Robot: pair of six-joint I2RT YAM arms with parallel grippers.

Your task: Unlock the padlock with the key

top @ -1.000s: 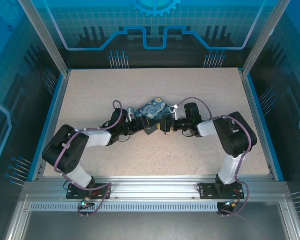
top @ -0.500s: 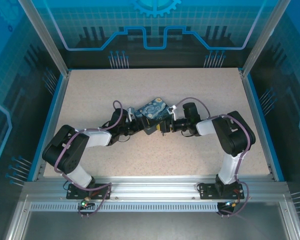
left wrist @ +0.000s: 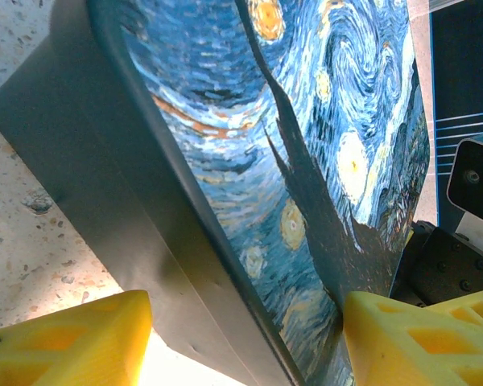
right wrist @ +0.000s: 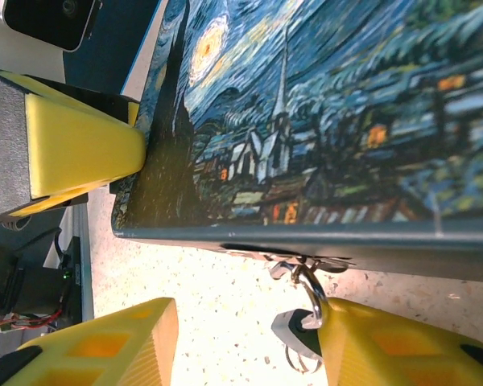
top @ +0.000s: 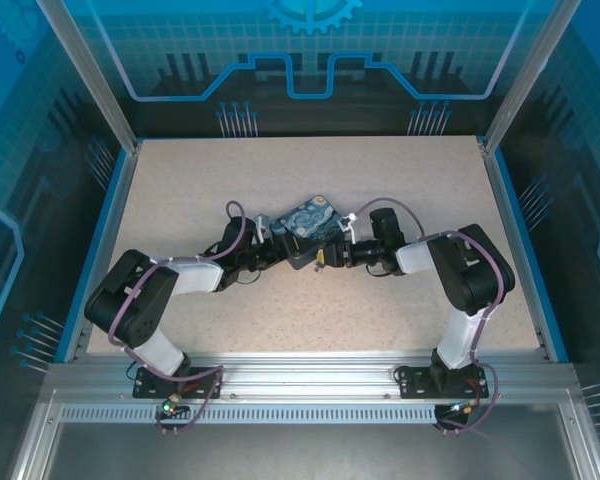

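Note:
The padlock (right wrist: 299,328) hangs by its thin silvery shackle (right wrist: 311,286) from the hasp on the front edge of the starry-night tin (right wrist: 322,112). Its dark body rests against the right finger (right wrist: 386,346) of my right gripper (right wrist: 245,342). That gripper is open, and its other finger (right wrist: 105,346) stands well away over bare table. A thin wire ring shows under the padlock's body; the key is hidden. My left gripper (left wrist: 245,338) is part open around the tin (left wrist: 249,161), one pad on each side. From above, both grippers meet at the tin (top: 305,222).
The speckled table (top: 400,180) has free room around the tin, between blue side rails and a glass back wall. My left gripper's yellow finger (right wrist: 76,145) presses the tin's far end. The right arm's body (left wrist: 459,265) lies to the right of the tin.
My right gripper's jaws have narrowed around the padlock at the tin's front edge. The left arm and the tin have not moved.

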